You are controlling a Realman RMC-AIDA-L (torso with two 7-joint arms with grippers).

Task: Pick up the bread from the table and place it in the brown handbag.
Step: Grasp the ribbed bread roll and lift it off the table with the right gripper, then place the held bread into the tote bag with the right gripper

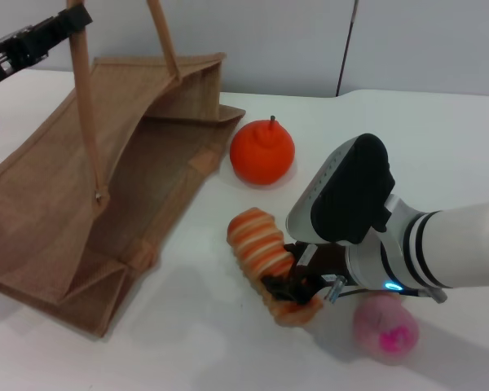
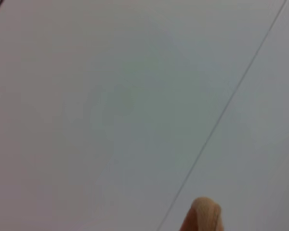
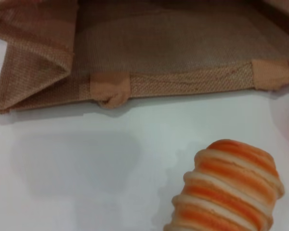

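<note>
My left gripper (image 1: 73,18) pinches a handle of the woven burlap brown handbag (image 1: 106,195), mouth open on the table (image 1: 187,350). Ridged striped bread (image 1: 265,261) lies beside it; right gripper (image 1: 297,289) is closing around its near end. Smooth orange fruit (image 1: 262,152) behind, fuzzy pink ball (image 1: 385,327) rightmost.

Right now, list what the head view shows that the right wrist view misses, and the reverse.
Head view only: the right gripper at the bread's near end, the left gripper raising a bag handle, the orange fruit whole, the pink ball. Right wrist view only: the seam at the bag's mouth edge close up. Both: bread, brown handbag, table.
</note>
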